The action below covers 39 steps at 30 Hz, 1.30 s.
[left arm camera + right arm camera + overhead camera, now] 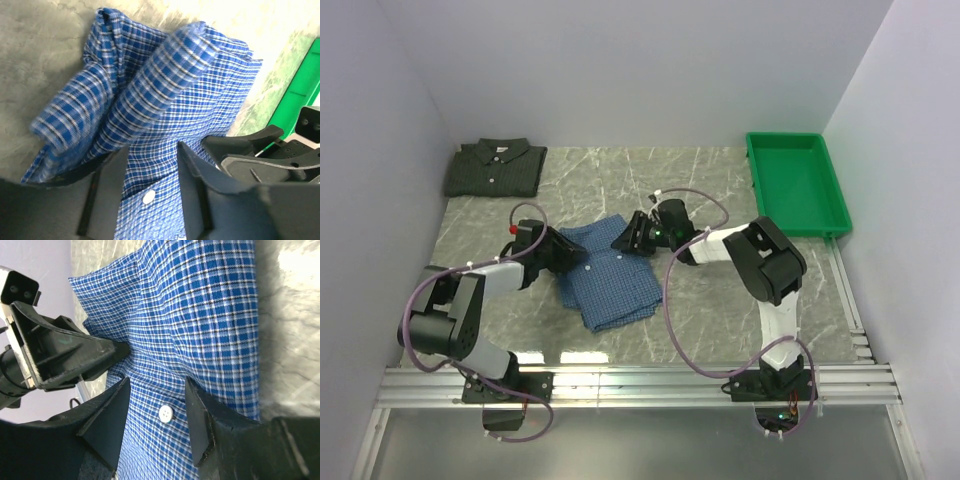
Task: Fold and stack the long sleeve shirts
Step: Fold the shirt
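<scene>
Grey marbled worktop (720,290), walled on three sides, with bare room near and right of centre. Green tray (785,138) in the far right corner, along the right wall. Blue check shirt (610,275), folded, mid-worktop, collar end rumpled. Dark green-grey check shirt (495,168), folded flat, far left corner, well apart from the blue one. Left tool (152,165) at the blue shirt's left edge, jaws apart over the cloth, gripping nothing. Right tool (157,390) at its far edge, likewise spread, with a white button (166,413) showing between.

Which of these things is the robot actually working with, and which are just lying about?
In the job:
blue checked shirt, mid-table

Just lying about:
dark checked shirt, folded, far left corner
green tray, far right
</scene>
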Available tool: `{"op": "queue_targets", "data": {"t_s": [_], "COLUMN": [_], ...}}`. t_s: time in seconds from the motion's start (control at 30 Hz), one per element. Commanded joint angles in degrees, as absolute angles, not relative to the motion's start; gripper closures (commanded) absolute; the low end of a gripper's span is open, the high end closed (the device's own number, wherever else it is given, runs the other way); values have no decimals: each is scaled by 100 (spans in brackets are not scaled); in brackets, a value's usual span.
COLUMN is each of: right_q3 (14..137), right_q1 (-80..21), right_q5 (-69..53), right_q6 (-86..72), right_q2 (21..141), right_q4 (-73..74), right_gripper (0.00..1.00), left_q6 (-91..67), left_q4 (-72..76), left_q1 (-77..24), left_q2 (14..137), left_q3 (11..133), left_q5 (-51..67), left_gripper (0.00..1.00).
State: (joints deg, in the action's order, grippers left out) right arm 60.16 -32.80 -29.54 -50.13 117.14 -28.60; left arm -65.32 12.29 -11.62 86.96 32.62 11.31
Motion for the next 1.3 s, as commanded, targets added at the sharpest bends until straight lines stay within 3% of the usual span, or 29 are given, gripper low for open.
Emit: {"op": "queue_targets", "data": {"t_s": [0.0, 0.2, 0.5, 0.87, 1.03, 1.1, 1.27], "right_q3": [6064, 6977, 8068, 7884, 7639, 7472, 6023], "right_q1": [-3129, -3129, -3112, -2848, -2707, -2716, -2751], "right_q5": [-2689, -3111, -2936, -2742, -2725, -2838, -3128], "right_q6": [-4641, -4939, -5247, -5590, -5117, -4923, -4825], "right_q2": [11242, 11293, 12400, 12912, 12148, 11649, 10391], "right_q4": [-2585, -2540, -2514, -2645, -2268, -2084, -2223], "right_gripper": [44, 45, 46, 46, 47, 47, 47], "left_q6": [-6258, -6029, -6196, -6363, -6118, -6074, -5906], "left_q4": [897, 694, 1467, 2137, 1531, 1050, -762], "left_q1": [-1081, -1072, -853, -501, -492, -536, -1193], "left_q2": [8264, 7874, 9148, 10055, 9398, 9037, 7842], "left_q3": [3453, 3981, 4236, 4306, 4570, 4605, 4738], "left_q5": [950, 747, 905, 1169, 1081, 1020, 563], "left_gripper": [48, 44, 57, 60, 53, 45, 34]}}
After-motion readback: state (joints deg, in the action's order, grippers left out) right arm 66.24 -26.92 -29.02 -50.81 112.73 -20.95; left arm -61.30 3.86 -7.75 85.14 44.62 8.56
